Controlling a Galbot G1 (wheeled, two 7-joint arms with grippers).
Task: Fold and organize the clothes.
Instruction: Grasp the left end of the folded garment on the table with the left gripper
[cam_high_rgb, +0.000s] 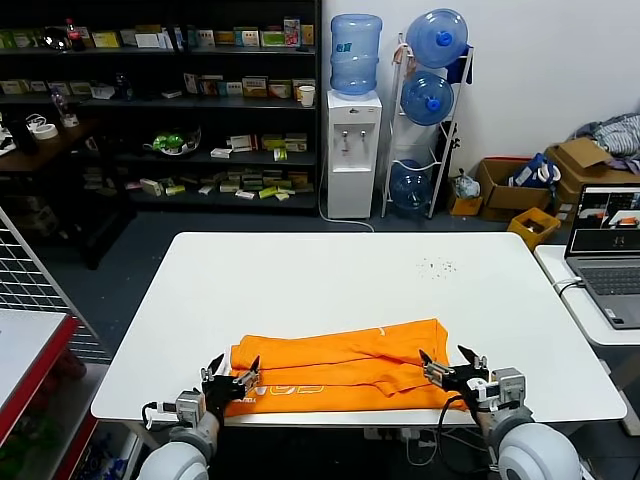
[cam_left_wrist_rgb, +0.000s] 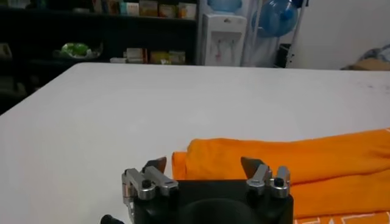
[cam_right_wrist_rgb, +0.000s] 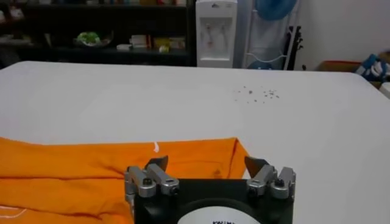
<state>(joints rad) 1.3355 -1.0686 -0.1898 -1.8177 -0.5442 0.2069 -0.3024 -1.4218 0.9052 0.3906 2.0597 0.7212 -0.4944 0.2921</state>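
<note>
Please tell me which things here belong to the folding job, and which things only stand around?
Belong to the job:
orange T-shirt
left gripper, open, at its left end
right gripper, open, at its right end
white table

Only standing around:
laptop
water dispenser
cardboard boxes
shelves

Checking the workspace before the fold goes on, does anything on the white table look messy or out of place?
A scatter of small dark specks lies on the white table, beyond the orange T-shirt toward its far right. The shirt's folded edges look uneven. Both the left gripper and right gripper are open at its near edge.
</note>
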